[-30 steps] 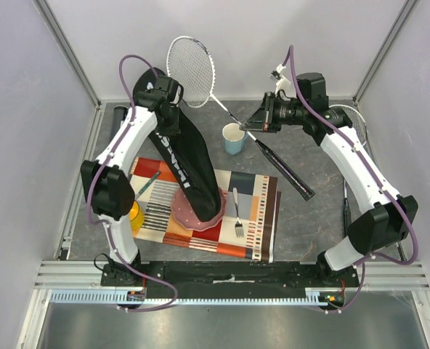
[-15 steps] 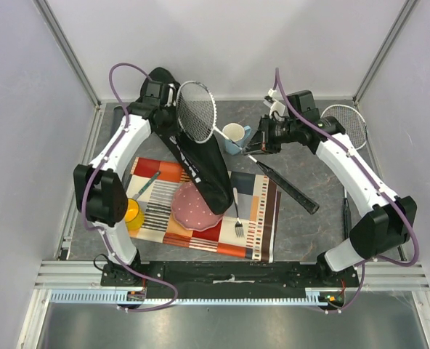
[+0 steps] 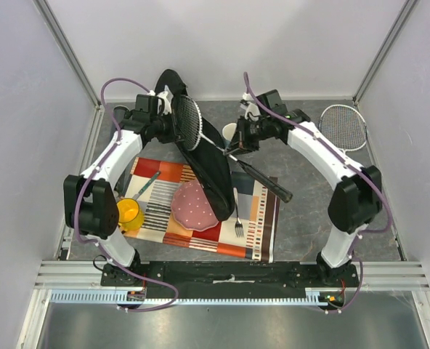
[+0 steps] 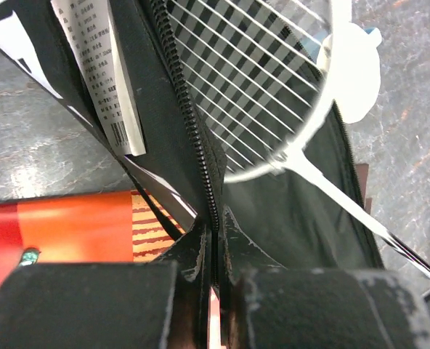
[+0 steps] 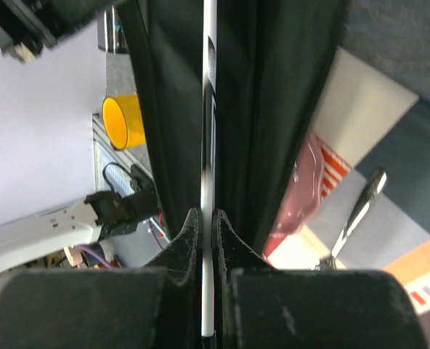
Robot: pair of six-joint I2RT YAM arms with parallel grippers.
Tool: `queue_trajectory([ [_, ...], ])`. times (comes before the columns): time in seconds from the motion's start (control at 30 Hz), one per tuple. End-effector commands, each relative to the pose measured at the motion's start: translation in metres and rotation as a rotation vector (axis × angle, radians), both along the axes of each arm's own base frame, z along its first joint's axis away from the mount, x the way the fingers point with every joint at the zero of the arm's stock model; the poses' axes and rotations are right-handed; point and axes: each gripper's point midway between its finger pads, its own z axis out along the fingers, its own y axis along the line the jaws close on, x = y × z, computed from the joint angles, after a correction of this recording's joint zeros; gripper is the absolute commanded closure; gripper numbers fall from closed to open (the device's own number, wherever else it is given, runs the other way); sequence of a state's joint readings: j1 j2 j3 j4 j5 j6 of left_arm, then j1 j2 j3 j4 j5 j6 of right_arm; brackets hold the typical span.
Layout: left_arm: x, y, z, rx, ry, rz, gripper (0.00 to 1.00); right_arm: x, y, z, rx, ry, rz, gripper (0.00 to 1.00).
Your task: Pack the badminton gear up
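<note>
The long black racket bag (image 3: 204,163) lies slanted over the placemat and pink plate, its mouth raised at the back. My left gripper (image 3: 168,122) is shut on the bag's zipper edge (image 4: 213,218) and holds the mouth up. My right gripper (image 3: 237,147) is shut on the thin white shaft (image 5: 208,145) of a racket. Its strung head (image 3: 188,122) is at the bag's mouth, seen against the black lining in the left wrist view (image 4: 251,80). Its dark handle (image 3: 266,182) points front right. A second racket (image 3: 343,127) lies at the back right. No shuttlecocks or tube show.
A striped placemat (image 3: 255,218) holds a pink plate (image 3: 192,205), a fork (image 3: 237,214) and a yellow mug (image 3: 130,213). A light cup (image 3: 229,131) stands behind the right gripper. Frame posts and walls bound the table.
My right gripper has carried the racket left, bringing its head from beside the bag into the bag's mouth. My left gripper has kept hold of the bag's edge and shifted slightly right.
</note>
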State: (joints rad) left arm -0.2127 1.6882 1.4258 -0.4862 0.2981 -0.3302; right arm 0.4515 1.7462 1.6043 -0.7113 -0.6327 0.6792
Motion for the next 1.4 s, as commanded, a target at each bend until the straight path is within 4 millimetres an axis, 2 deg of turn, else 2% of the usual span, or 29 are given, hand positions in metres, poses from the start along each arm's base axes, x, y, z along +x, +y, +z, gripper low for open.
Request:
queue_trajectory([
  [0.0,0.001,-0.018,0.036,-0.162,-0.102,-0.064,0.98,0.041,0.041,0.033,0.071,-0.135,-0.052,1.00],
  [0.13,-0.008,-0.026,0.039,-0.215,-0.101,-0.110,0.98,0.066,0.066,0.019,0.055,-0.155,-0.100,1.00],
  [0.23,-0.015,-0.032,0.044,-0.252,-0.103,-0.149,0.98,0.078,0.087,0.027,0.075,-0.209,-0.119,1.00],
  [0.27,-0.019,-0.036,0.046,-0.274,-0.101,-0.176,0.98,0.088,0.091,0.029,0.067,-0.235,-0.147,1.00],
  [0.47,-0.029,-0.040,0.060,-0.296,-0.127,-0.240,0.98,0.091,0.124,0.027,0.125,-0.204,-0.106,1.00],
  [0.6,-0.037,-0.043,0.067,-0.316,-0.147,-0.279,0.98,0.105,0.134,0.022,0.131,-0.210,-0.120,1.00],
  [0.63,-0.037,-0.045,0.070,-0.324,-0.162,-0.287,0.98,0.110,0.138,0.012,0.121,-0.203,-0.122,1.00],
  [0.67,-0.042,-0.048,0.075,-0.347,-0.170,-0.313,0.98,0.112,0.140,0.014,0.122,-0.217,-0.121,1.00],
  [0.7,-0.045,-0.049,0.072,-0.357,-0.165,-0.322,0.98,0.112,0.142,0.012,0.115,-0.221,-0.127,1.00],
  [0.8,-0.045,-0.049,0.069,-0.355,-0.148,-0.315,0.98,0.112,0.135,0.009,0.069,-0.228,-0.178,1.00],
  [0.93,-0.041,-0.051,0.069,-0.381,-0.148,-0.309,0.98,0.118,0.112,0.024,-0.042,-0.359,-0.282,1.00],
  [0.97,-0.042,-0.056,0.075,-0.419,-0.146,-0.323,0.98,0.118,0.108,0.023,-0.071,-0.375,-0.292,1.00],
  [1.07,-0.042,-0.057,0.082,-0.449,-0.156,-0.312,0.98,0.106,0.098,0.028,-0.106,-0.417,-0.268,1.00],
  [1.13,-0.050,-0.055,0.102,-0.455,-0.217,-0.314,0.98,0.096,0.095,0.035,-0.098,-0.452,-0.224,1.00],
  [1.17,-0.052,-0.054,0.102,-0.447,-0.235,-0.294,0.98,0.089,0.098,0.039,-0.078,-0.453,-0.180,1.00],
  [1.23,-0.066,-0.057,0.131,-0.456,-0.340,-0.310,0.98,0.078,0.094,0.052,-0.069,-0.475,-0.150,1.00],
  [1.3,-0.079,-0.067,0.150,-0.492,-0.369,-0.351,0.98,0.074,0.087,0.066,-0.063,-0.502,-0.169,1.00],
  [1.33,-0.090,-0.080,0.157,-0.511,-0.364,-0.397,0.98,0.069,0.080,0.086,-0.045,-0.532,-0.187,1.00],
  [1.37,-0.097,-0.090,0.174,-0.521,-0.388,-0.438,0.98,0.067,0.075,0.095,-0.044,-0.552,-0.201,1.00],
])
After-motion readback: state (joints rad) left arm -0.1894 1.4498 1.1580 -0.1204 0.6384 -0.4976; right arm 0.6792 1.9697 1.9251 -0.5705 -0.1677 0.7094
